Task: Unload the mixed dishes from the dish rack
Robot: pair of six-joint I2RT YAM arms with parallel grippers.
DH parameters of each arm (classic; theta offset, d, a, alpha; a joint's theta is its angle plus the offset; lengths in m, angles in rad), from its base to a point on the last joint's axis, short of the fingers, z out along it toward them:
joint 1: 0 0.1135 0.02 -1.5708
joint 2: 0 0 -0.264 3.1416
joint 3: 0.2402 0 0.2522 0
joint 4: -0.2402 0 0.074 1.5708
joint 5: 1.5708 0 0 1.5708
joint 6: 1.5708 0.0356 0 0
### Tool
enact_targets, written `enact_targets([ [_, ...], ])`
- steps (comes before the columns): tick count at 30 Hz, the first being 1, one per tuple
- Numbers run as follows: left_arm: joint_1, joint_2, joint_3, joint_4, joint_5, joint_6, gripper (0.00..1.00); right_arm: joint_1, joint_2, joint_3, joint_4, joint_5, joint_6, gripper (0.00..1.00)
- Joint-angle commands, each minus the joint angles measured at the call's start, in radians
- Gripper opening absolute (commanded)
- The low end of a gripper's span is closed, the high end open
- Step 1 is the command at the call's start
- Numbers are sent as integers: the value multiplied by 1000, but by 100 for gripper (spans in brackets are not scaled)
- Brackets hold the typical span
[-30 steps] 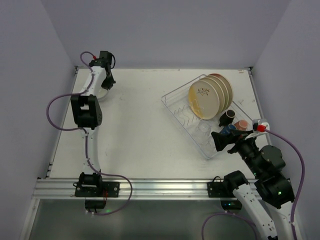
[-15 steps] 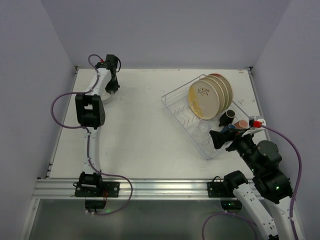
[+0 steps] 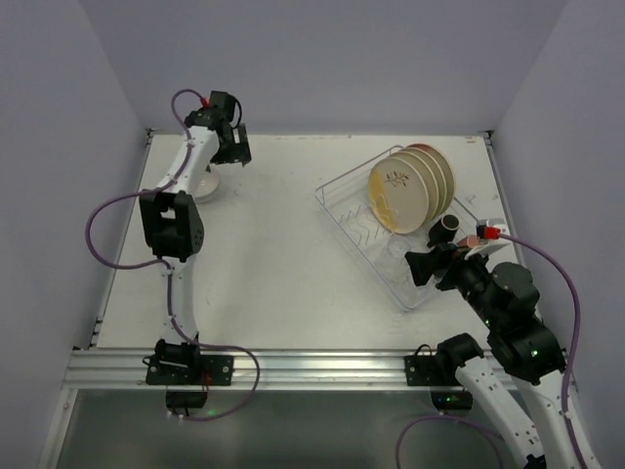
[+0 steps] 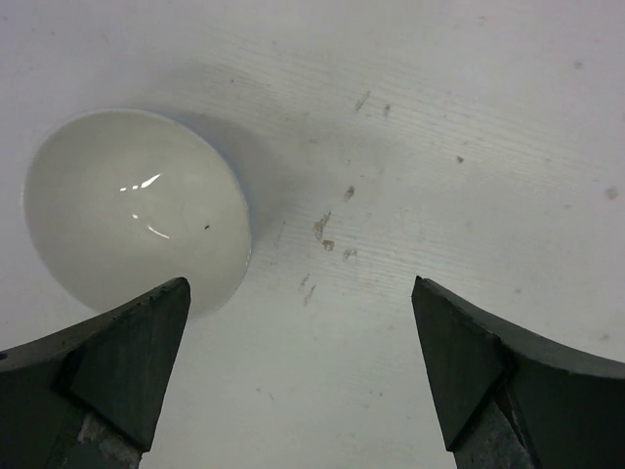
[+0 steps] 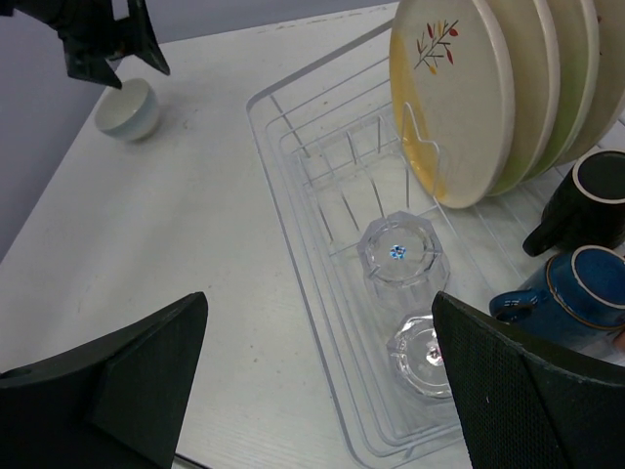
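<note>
Left gripper (image 4: 298,293) opened, lifted — bowl (image 4: 137,205) free below.

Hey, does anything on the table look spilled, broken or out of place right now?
Nothing serious. The bowl sits upright and intact, and the plates stand on edge in the rack. I see no spill. The only oddity is a few small brownish specks on the table beside the bowl.

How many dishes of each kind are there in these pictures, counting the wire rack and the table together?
Round cream plates, standing in the wire dish rack: 4
Clear glasses: 2
Small cups, dark brown, dark blue, salmon: 3
Small white bowl: 1
Total: 10
</note>
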Motion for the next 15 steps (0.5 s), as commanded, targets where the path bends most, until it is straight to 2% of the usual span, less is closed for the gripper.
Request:
enact_targets([
  [1,-36,-184,-1,34,38,0,100,1,41,9,28,12,-3,99],
  [4,-69,-302,-64,73,33,-13,100,0,66,11,34,19,-1,99],
  [7,-125,-477,-216,145,50,-43,100,0,86,11,53,32,-10,99],
  [8,-155,-591,-347,225,89,-62,100,0,101,12,65,60,-12,99],
  [9,-168,-650,-421,273,211,-74,100,0,112,14,68,81,-15,99],
  [10,-184,-717,-498,321,250,-86,100,0,121,28,68,100,-18,99],
  [11,-223,-849,-643,391,251,-111,100,0,142,37,64,129,-35,99],
  [13,-249,-1030,-766,419,202,-118,100,0,162,63,64,150,-50,99],
  [15,-252,-1141,-932,433,141,-111,100,0,190,77,80,152,-78,99],
])
